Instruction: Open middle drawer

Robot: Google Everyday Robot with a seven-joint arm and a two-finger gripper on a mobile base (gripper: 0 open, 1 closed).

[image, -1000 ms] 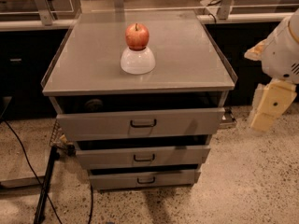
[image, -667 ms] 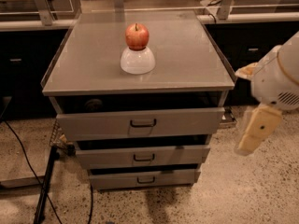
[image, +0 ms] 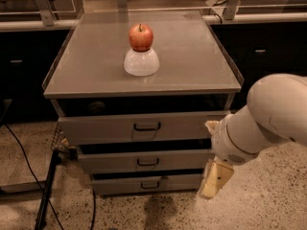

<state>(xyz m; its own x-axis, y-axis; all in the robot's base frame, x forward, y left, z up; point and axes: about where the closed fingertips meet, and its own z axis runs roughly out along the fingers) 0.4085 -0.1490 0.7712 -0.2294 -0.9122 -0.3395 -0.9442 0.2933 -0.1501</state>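
Beside the cabinet's [image: 144, 83] right front corner, one gripper [image: 215, 180] hangs low, level with the bottom drawer [image: 148, 183]; it is spread fully open. Of three grey drawers, the middle drawer [image: 144, 161] sits under the top drawer [image: 144, 127], apart from the gripper. One apple [image: 141, 36] rests on one upturned white bowl [image: 141, 62].

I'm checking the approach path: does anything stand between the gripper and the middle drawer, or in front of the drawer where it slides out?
Nothing visible does. The gripper hangs low at the cabinet's right front, beside the middle drawer, whose handle shows unblocked; nothing sits before the drawer front.
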